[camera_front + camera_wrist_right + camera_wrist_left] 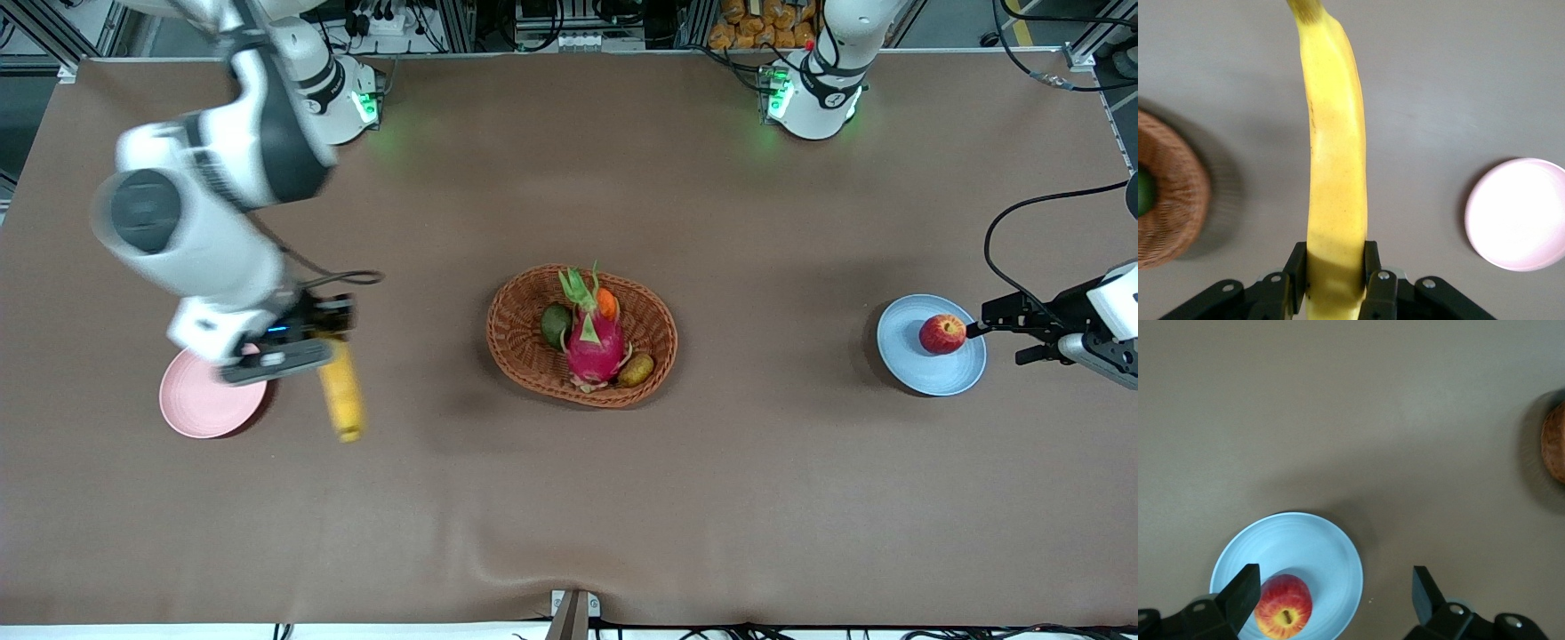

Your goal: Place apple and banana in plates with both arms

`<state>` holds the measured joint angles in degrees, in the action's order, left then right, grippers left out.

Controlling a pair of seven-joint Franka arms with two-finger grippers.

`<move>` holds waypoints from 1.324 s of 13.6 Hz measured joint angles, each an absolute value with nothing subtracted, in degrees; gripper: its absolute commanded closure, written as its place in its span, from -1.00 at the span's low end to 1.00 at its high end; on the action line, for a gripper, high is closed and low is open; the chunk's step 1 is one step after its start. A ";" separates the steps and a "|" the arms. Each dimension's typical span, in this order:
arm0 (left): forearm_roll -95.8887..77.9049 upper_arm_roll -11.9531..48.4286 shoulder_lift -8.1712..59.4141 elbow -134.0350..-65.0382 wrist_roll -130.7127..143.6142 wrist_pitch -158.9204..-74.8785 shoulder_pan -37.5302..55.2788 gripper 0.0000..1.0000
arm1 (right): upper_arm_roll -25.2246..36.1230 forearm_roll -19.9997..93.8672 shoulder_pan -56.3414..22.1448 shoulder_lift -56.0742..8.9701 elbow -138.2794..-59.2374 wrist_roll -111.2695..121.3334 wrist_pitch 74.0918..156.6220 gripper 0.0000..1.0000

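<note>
The red apple (942, 333) lies in the light blue plate (925, 369) at the left arm's end of the table. My left gripper (996, 342) is open and empty over the plate's outer edge. In the left wrist view the apple (1283, 607) lies close to one finger, and the plate (1305, 547) shows under the gripper (1335, 580). My right gripper (324, 342) is shut on one end of the yellow banana (341, 391) and holds it in the air over the table beside the pale pink plate (200, 404). The right wrist view shows the banana (1335, 153) clamped in the gripper (1335, 267), with the empty pink plate (1518, 213) beside it.
An oval wicker basket (524, 356) stands mid-table. It holds a magenta dragon fruit (594, 342), a green avocado (556, 324), a small orange fruit (607, 304) and a brownish oval fruit (636, 369). Its edge shows in both wrist views (1555, 443) (1171, 200).
</note>
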<state>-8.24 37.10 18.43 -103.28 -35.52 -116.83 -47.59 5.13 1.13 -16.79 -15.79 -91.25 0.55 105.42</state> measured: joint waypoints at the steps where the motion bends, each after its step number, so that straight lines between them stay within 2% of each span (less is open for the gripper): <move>1: -8.13 37.16 18.43 -102.51 -34.31 -115.79 -47.03 -1.00 | 5.16 1.15 -13.03 -15.52 -92.23 2.93 105.26 1.00; 4: -6.13 35.98 18.21 -99.91 -28.87 -112.49 -42.64 -1.00 | 5.18 1.35 -2.56 -15.51 -96.46 9.00 105.27 1.00; 7: -4.47 34.38 16.89 -96.49 -20.18 -106.46 -37.10 -1.00 | 5.10 1.44 2.01 -15.89 -100.80 9.51 105.95 1.00; 8: -3.97 32.08 15.98 -95.32 -16.96 -103.96 -33.32 -1.00 | 5.09 1.45 3.28 -16.51 -101.75 9.51 106.30 1.00; 11: -3.71 19.08 12.89 -92.06 -10.32 -97.53 -16.96 -1.00 | 5.08 1.46 6.50 -21.04 -102.96 9.51 108.87 1.00; 13: -3.29 15.22 11.27 -90.56 -7.07 -94.37 -11.60 -1.00 | 5.07 1.46 7.57 -24.23 -102.98 9.53 112.61 1.00; 14: -3.05 13.87 10.38 -90.21 -6.11 -93.65 -10.30 -1.00 | 5.06 1.46 7.86 -25.20 -102.97 9.72 114.13 0.89; 17: -2.91 3.42 7.64 -89.97 -5.83 -92.46 -3.66 -1.00 | 5.06 1.46 8.84 -26.73 -102.93 11.63 117.11 -0.62; 18: -2.91 0.30 7.17 -89.97 -5.86 -92.17 -2.34 -1.00 | 5.06 1.46 9.09 -27.05 -102.91 11.93 117.79 -1.00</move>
<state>-2.91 0.30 7.17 -89.97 -5.86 -92.17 -2.34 5.06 1.46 9.09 -27.05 -102.91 11.93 117.79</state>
